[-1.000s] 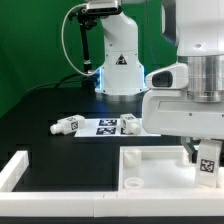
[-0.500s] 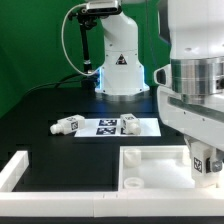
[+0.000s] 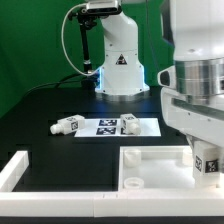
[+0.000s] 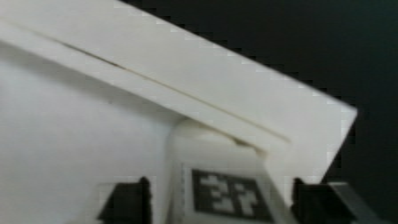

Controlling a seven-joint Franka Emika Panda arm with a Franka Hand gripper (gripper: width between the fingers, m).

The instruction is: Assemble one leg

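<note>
Right now the gripper (image 3: pixel 207 160) grips one leg (image 4: pixel 221 180) between its two fingers and holds it upright on the big white panel (image 3: pixel 150 170), at the panel's 3 o'clock side. This looks like the step of fitting the leg into its corner hole. Next, I think, it needs a turn to screw it in tight.

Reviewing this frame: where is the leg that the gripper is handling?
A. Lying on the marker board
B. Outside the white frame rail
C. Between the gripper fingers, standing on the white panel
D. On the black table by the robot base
C: the leg stands upright between the gripper fingers on the white panel, as the wrist view shows.
</note>
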